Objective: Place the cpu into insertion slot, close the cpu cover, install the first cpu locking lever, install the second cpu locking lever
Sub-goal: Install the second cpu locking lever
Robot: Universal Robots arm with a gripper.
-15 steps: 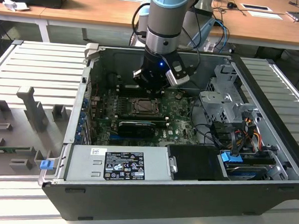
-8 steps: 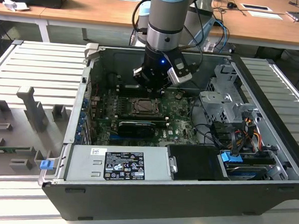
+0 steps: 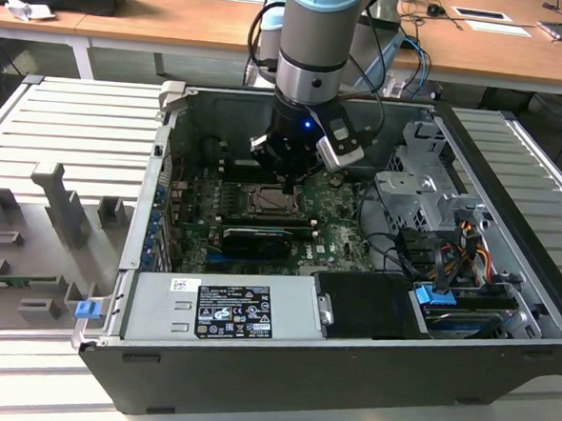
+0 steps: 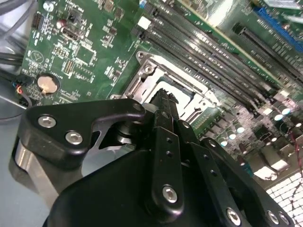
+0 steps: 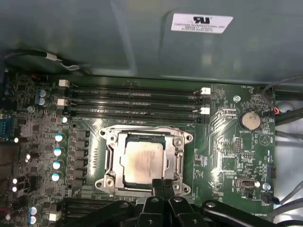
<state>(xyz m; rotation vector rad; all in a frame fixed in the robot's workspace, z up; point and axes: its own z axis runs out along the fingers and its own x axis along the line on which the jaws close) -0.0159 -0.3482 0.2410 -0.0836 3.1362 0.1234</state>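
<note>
Sitting flat in the insertion slot (image 5: pixel 144 163), the cpu (image 5: pixel 141 162) shows its pale square face through the open centre of the cpu cover (image 5: pixel 179 158), which lies down over the socket's rim in the first wrist view. The chip looks seated and the frame plate lowered, so I judge the work to be at the cover or lever stage. The tool (image 5: pixel 163 184) hangs just over the socket's near edge, its two black fingers (image 5: pixel 157 185) pressed together with nothing between them; in the second wrist view the same closed tip (image 4: pixel 164 97) stands right at the metal frame. To do this step well, the closed tip should press on the metal only, never on the chip's face, and travel straight down without dragging sideways. Beyond the socket run the long black memory slots (image 5: pixel 135 101) on the green motherboard (image 5: pixel 227 142), all inside the open computer case (image 3: pixel 504 310) on the slatted worktop (image 3: pixel 66 131).
</note>
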